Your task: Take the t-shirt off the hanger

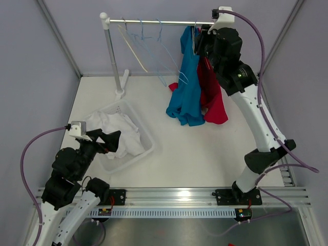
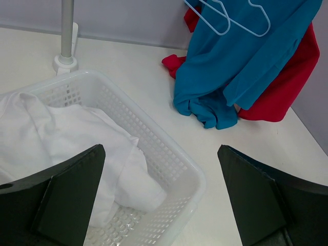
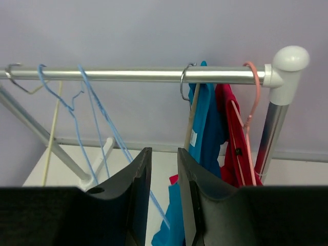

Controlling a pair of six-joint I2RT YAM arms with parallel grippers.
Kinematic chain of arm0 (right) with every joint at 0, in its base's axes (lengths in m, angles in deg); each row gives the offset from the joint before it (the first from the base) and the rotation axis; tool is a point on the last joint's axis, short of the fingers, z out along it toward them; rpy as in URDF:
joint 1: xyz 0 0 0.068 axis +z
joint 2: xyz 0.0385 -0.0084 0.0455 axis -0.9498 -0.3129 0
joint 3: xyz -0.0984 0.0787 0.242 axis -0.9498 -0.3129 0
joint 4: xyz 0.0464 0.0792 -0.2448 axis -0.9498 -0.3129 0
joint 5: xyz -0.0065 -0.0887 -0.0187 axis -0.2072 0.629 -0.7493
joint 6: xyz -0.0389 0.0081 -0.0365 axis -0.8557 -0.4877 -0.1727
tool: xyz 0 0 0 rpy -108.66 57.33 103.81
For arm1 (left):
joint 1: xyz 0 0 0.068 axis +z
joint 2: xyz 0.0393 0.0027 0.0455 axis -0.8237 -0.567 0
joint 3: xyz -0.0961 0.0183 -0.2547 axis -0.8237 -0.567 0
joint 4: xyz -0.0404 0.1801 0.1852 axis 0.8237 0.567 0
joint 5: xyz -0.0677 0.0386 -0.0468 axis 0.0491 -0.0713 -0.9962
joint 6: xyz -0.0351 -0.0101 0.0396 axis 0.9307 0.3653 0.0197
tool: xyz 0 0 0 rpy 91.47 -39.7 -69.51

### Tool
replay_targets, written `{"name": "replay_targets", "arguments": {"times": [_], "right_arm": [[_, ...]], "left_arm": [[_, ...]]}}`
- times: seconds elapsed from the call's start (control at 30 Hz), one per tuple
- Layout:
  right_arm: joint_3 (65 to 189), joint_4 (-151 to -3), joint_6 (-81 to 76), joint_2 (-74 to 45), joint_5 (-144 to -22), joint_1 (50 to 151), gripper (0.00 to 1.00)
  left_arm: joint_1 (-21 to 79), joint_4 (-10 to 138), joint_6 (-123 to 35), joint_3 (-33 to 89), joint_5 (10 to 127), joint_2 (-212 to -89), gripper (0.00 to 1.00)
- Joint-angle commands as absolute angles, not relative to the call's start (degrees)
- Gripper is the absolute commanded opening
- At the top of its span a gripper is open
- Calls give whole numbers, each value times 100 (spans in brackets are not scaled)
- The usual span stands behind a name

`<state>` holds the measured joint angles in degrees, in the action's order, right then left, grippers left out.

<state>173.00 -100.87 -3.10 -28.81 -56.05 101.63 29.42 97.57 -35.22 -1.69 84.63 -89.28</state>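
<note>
A blue t-shirt (image 1: pixel 187 87) hangs on a hanger with a metal hook (image 3: pixel 186 82) near the right end of the rail (image 1: pixel 159 22); its hem pools on the table. A red t-shirt (image 1: pixel 212 97) hangs behind it on a pink hanger (image 3: pixel 252 102). My right gripper (image 1: pixel 201 43) is up at the rail beside the blue shirt's hanger; in the right wrist view its jaws (image 3: pixel 164 154) stand a narrow gap apart with nothing between them. My left gripper (image 1: pixel 105 141) is wide open and empty over the basket, also seen in the left wrist view (image 2: pixel 161 195).
A white basket (image 1: pixel 146 130) holding white clothes (image 1: pixel 115 128) stands at the left. Empty blue wire hangers (image 1: pixel 148 46) and a cream one (image 1: pixel 130 48) hang on the rail. The rack's pole and foot (image 1: pixel 119 92) stand at the back left.
</note>
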Motion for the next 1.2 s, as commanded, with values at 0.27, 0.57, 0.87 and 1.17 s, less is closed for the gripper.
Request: {"name": "replay_targets", "arguments": {"times": [0.27,0.57,0.87,1.17], "right_arm": [[19011,-11541,-260,-4474,-6170,9646,46],[19362,-11435,-295,-5116,-6258,9470,31],[19565,-11225,-506,-5345,-6152,9453,23],[18801,-10144,-532,-4467,-6574,9462,0]], "left_arm": [[3006,9507,-3623,-183,8378,-8965,99],[3111,9498,-3658,-165,8229,-9044,99],[3190,9480,-3676,-139,8088,-9123,99],[3261,9463,-3658,-139,8018,-9185,99]]}}
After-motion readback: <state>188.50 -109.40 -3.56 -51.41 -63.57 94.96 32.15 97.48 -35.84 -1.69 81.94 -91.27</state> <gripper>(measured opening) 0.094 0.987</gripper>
